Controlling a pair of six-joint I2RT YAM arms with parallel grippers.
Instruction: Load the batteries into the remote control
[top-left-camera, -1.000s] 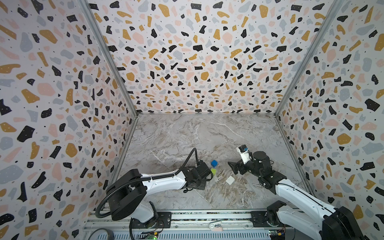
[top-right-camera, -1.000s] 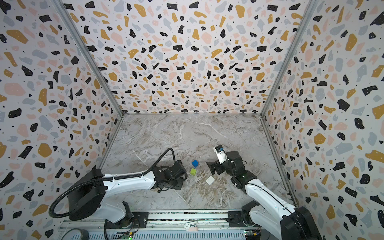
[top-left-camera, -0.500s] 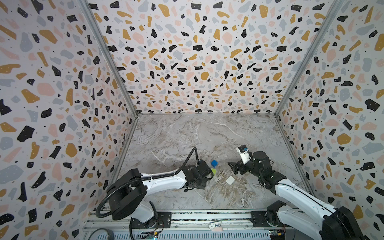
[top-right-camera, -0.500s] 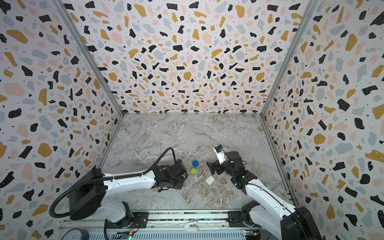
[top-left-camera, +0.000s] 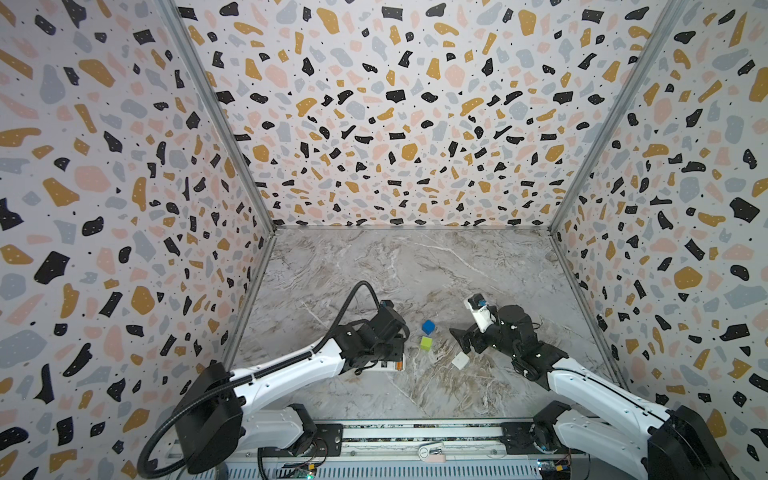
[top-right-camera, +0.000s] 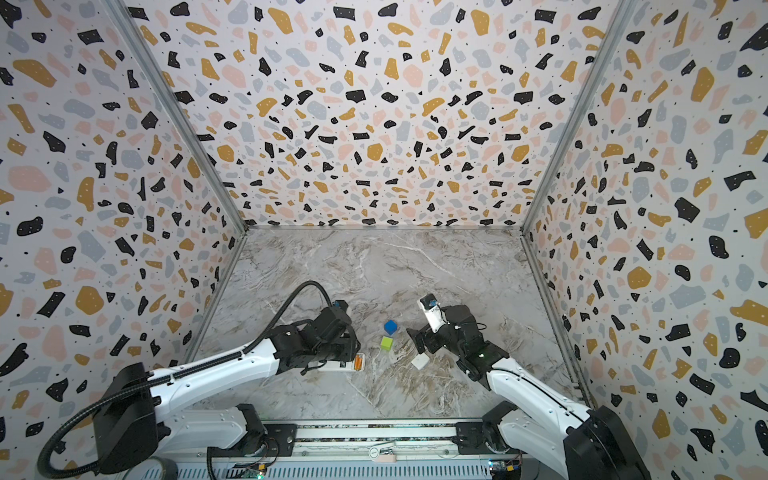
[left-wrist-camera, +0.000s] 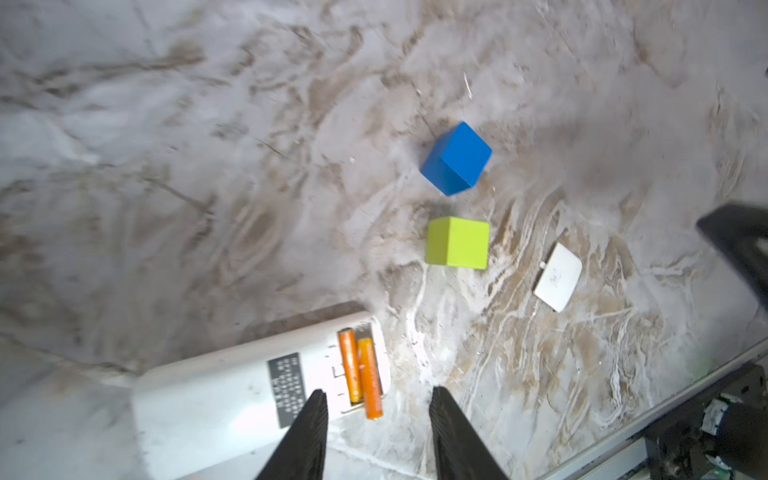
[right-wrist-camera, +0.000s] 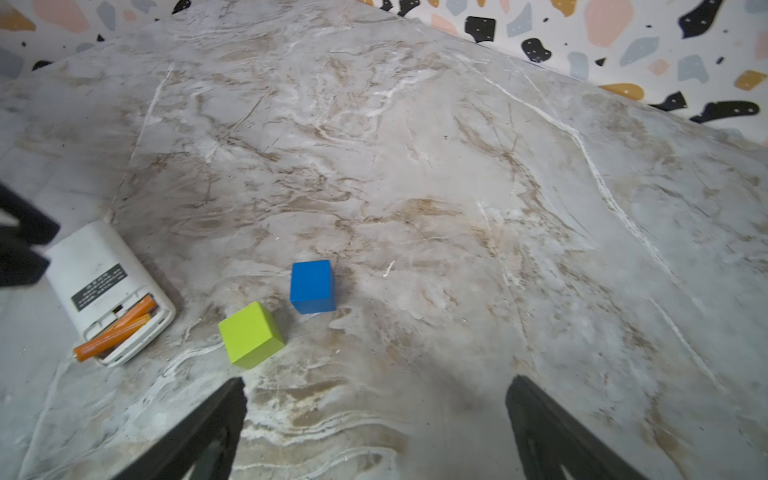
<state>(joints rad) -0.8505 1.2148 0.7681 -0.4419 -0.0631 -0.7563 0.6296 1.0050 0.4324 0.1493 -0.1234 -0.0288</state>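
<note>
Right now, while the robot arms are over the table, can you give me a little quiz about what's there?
1. True or false: the remote control lies with its buttons facing up.
2. How many batteries lie in its open slot? A: none. B: two. C: four.
3. Which lies nearer the remote control, the blue cube or the green cube?

Key: 1 false, its white back faces up. 2 B. 3 the green cube.
</note>
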